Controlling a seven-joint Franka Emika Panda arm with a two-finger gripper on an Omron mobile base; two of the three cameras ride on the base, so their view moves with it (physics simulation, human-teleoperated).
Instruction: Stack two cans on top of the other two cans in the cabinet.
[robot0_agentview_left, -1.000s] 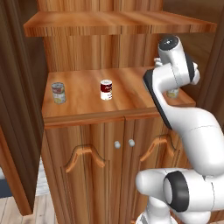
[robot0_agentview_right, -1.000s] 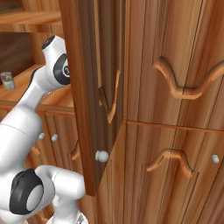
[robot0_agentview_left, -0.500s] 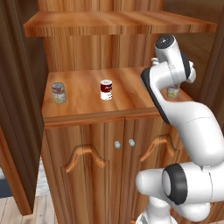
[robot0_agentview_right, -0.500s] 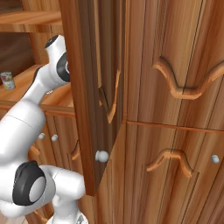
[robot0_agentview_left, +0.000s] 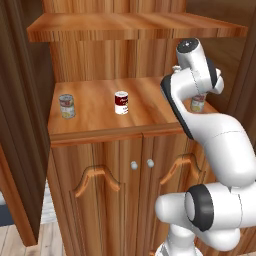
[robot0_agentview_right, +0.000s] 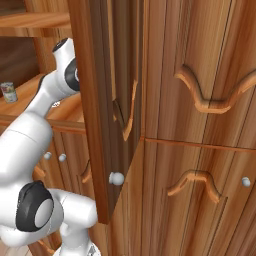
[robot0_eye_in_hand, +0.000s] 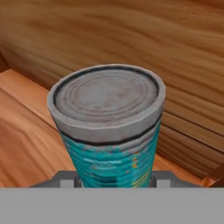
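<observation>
Warm-brown cabinet (robot0_agentview_left: 100, 112) shelf lies under the gripper (robot0_eye_in_hand: 114, 183). Between its grey fingers (robot0_eye_in_hand: 65, 180) stands the teal can (robot0_eye_in_hand: 107, 131), upright; whether they press its sides, I cannot tell. Off to the gripper's side stands the red-and-white can (robot0_agentview_left: 121, 102).

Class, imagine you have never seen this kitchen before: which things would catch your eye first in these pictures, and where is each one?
The hand view is dominated by a teal-labelled can with a ribbed grey lid, standing upright close to the camera against the cabinet's wooden wall. In the left base view, the white arm rises at the right before the cabinet shelf, where a dark red and white can stands mid-shelf and a red, white and yellow can stands near the left end.
</observation>
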